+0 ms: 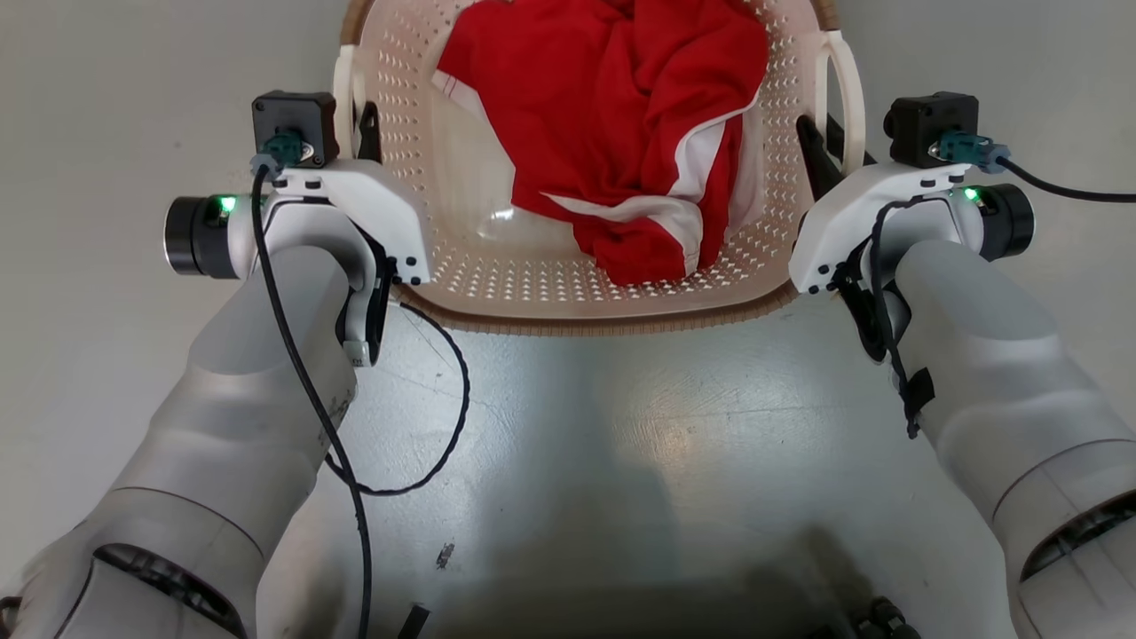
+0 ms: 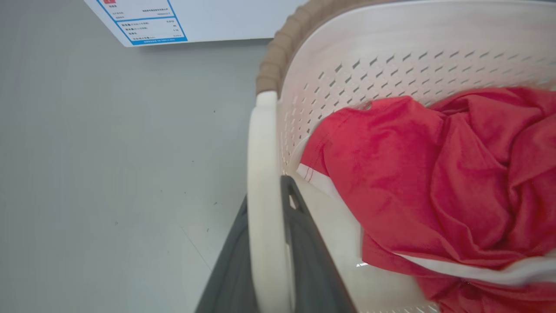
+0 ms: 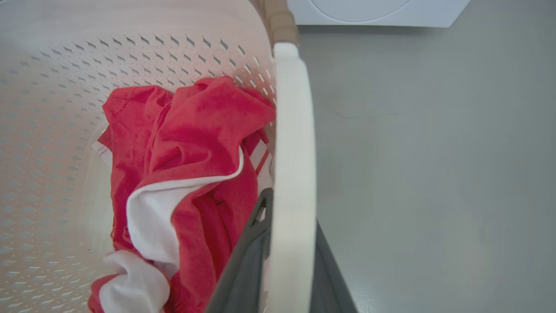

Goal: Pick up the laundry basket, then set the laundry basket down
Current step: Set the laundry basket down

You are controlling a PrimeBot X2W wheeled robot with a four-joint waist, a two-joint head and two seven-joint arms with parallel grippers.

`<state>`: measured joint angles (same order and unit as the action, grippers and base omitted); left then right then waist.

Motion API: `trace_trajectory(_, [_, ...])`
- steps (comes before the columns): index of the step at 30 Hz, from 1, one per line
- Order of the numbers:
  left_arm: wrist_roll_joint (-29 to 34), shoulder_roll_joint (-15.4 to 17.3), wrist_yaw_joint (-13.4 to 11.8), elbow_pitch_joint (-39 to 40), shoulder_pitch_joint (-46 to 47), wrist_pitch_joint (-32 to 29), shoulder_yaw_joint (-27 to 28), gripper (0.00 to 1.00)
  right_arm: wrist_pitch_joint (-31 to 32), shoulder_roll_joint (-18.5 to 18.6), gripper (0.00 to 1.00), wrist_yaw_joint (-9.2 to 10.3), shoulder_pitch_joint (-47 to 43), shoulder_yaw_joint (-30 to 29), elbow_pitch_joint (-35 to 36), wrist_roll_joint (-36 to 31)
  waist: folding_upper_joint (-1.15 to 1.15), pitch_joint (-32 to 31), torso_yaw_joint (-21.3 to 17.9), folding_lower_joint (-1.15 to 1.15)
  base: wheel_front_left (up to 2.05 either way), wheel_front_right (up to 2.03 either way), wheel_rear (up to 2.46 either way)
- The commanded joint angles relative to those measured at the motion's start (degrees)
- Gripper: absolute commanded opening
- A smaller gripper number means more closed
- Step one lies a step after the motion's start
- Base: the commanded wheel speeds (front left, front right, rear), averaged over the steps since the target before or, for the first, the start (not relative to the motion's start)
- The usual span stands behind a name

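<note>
Cream basket (image 1: 532,280) between left tool (image 1: 358,122), right tool (image 1: 825,142)

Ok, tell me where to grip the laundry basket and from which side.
Take the laundry basket by its side loops: left handle in the left gripper, right handle in the right gripper, each straddled from the robot's side. The loops are thin and sit opposite, balancing the lift.

Bare floor (image 1: 89,89) flanks the laundry basket (image 1: 532,275) (red garment (image 1: 621,133) fills its inside)
</note>
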<state>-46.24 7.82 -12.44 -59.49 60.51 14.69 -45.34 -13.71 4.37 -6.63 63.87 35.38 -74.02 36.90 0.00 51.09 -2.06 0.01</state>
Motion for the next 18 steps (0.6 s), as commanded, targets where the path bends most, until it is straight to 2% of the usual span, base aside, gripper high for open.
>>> trace_trajectory(1, [0.8,1.4,-0.5,1.2,0.1,0.3,1.1,0.00,-1.3,-1.5,0.00,-0.86,-1.2,0.3,1.2,-1.1,0.00,0.4,0.0,-0.01,0.00,0.00,0.00])
trace_trajectory(9, [4.0,2.5,-1.6,5.1,-1.9,0.3,3.4,0.00,-1.3,-1.5,0.00,-0.86,-2.7,-4.7,2.8,-5.2,0.00,1.5,-0.2,-0.01,0.00,0.00,0.00])
trace_trajectory(18, [5.5,2.4,-1.7,6.3,-2.8,0.3,4.5,0.00,-1.3,-1.5,0.00,-0.86,-3.3,-9.8,3.1,-10.1,0.00,2.4,0.1,-0.01,0.00,0.00,0.00])
